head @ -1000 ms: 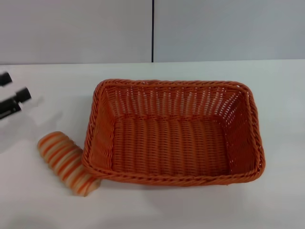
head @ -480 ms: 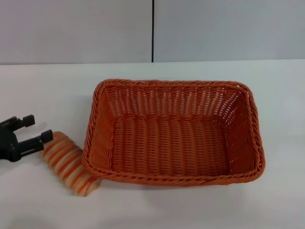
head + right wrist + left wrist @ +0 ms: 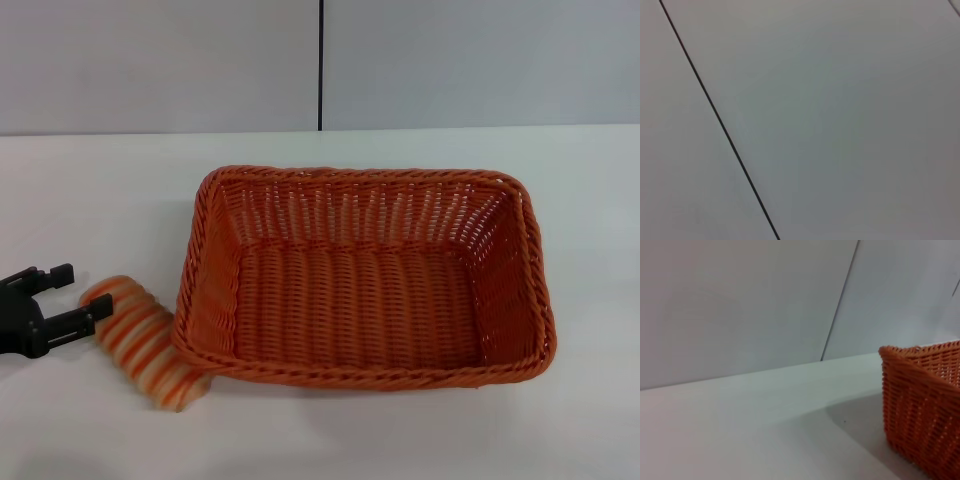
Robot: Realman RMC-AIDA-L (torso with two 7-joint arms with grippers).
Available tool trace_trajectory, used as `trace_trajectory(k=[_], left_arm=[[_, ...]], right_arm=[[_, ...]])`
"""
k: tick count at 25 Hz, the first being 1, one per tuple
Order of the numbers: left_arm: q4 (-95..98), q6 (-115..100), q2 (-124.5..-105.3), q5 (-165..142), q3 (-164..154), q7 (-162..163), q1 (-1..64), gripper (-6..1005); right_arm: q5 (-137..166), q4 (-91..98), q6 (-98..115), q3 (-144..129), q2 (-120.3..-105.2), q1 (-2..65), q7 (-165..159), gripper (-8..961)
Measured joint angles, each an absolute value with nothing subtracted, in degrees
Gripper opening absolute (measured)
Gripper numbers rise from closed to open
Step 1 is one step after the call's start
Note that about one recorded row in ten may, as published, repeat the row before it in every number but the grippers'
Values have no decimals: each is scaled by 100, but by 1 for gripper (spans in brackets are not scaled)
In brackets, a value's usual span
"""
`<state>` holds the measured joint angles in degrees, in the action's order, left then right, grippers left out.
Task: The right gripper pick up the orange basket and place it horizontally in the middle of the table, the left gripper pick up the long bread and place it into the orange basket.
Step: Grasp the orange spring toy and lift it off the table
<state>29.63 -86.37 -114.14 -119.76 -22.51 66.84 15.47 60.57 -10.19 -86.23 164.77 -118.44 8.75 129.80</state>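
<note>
Left gripper [image 3: 72, 295] lower, jaws spread beside long bread [image 3: 142, 341]

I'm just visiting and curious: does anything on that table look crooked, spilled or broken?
Nothing is spilled or damaged. The long bread lies at a slant outside the orange basket, its near end tucked against the basket's front left corner. The left tool is open at the bread's far end. The basket sits level, empty.
</note>
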Motion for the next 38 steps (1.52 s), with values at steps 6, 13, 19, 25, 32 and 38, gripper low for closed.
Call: trace_trajectory(k=[6,13,19,25,32,38], left_arm=[[2963,-8571,-11474,-12010,-2250,6637,1547,786],[2962,-8571,-11491,-12035,-2311,6628,1547,785],[2919,-8571,-11497,-12066,-2323,6624,1557,784],[2895,-8566,-11496,-12076,-2393,6611,1564,783],[2898,-8562,-11496,-12076,-2485,6582,1558,595],[2900,-8560,-11504,-12069,-2450,6464,1549,457]], right_arm=[[6075,-1020,-8601,16462,-11847,886,12977,546],[6080,-1020,-8548,16452,-11847,888,12973,545],[6082,-1020,-8519,16453,-11847,894,12973,546],[6091,-1020,-8481,16445,-11847,905,12973,545],[6091,-1006,-8429,16444,-11847,905,12985,546],[6091,-992,-8411,16444,-11847,905,13010,545]])
